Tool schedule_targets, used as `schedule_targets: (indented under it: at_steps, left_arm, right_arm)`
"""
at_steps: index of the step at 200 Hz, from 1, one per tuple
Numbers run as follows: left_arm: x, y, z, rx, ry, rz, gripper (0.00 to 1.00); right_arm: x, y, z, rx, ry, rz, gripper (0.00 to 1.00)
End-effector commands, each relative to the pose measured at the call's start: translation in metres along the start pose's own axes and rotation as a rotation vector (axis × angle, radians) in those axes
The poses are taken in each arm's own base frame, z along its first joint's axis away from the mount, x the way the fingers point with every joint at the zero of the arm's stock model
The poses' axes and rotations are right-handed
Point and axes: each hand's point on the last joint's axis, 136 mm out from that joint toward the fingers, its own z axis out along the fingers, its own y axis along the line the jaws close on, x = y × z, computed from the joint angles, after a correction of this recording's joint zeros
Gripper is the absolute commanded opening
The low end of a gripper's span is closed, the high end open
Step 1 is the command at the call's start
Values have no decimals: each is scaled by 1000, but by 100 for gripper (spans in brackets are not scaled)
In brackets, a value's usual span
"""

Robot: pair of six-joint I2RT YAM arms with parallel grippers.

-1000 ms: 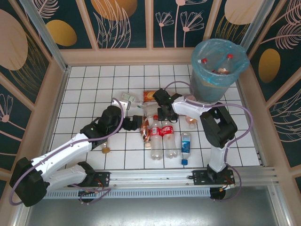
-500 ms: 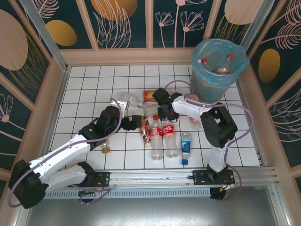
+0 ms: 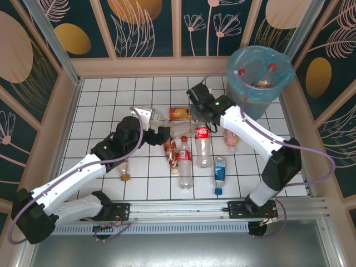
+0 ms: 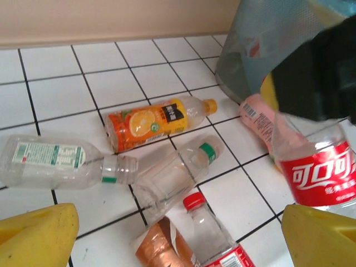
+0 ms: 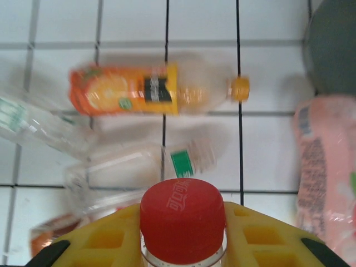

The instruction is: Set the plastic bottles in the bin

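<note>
My right gripper [image 5: 182,236] is shut on the neck of a cola bottle [image 3: 203,146], its red cap [image 5: 182,217] between the yellow fingers [image 5: 100,239]. The bottle hangs off the tiles, its red label [image 4: 318,175] in the left wrist view. My left gripper [image 4: 178,239] stands open over a red-capped cola bottle [image 4: 214,233], a crushed brown one [image 4: 158,247] and a clear green-banded one [image 4: 175,178]. An orange-label bottle [image 4: 150,119] and a pink one [image 4: 258,114] lie farther off. The bin [image 3: 285,72] stands at the far right with bottles inside.
A blue-label bottle [image 3: 220,172] lies near the front, and a small bottle [image 3: 125,169] rests beside the left arm. A clear green-label bottle [image 4: 55,161] lies at the left. Low walls [image 3: 150,65] ring the tiled floor.
My right gripper has shut on the cola bottle's neck and raised it off the tiles toward the far side. The left gripper has risen a little.
</note>
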Motion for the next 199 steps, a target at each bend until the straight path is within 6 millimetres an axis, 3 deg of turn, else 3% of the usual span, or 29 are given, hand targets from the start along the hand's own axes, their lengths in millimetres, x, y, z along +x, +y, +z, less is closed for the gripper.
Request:
schedule_targets:
  at_steps: [1,31,33,46,70,88,103,113,126,154,199]
  left_arm:
    - [-28,-16,2,56,-53,34,93]
    - [-41,-30,12,105,-51,52,92]
    - [-51,-34,9,116,-72,52,92]
    - [-62,-44,12,149,-78,65,92]
    - [-80,-62,17,213,-86,81,91]
    - [-93,-74,22,257,-94,85,91]
    - [-99,-80,25,276,-99,85,90]
    - [-101,-83,28,285,-100,86,90]
    - [-102,-84,31,290,-101,94,90]
    - [-101,-89,41,304,-87,155,91]
    - [-96,-90,57,306,-64,199,91]
  right_arm:
    - [-68,-19,-74,63,-268,-9,0]
    - [-144,-44,-165,130,-607,23,0]
    - [-147,-46,-171,137,-626,23,0]
    - [-174,-58,-212,180,-778,38,0]
    - [-210,-86,-278,305,-1030,69,0]
    - [-226,-114,-307,416,-1155,104,0]
    - [-235,-140,-310,487,-1197,140,0]
    - [-241,-160,-303,525,-1196,162,0]
    - [-246,-171,-287,536,-1178,173,0]
    - [-246,-181,-247,592,-1147,150,0]
    - [-244,-188,-207,645,-1142,147,0]
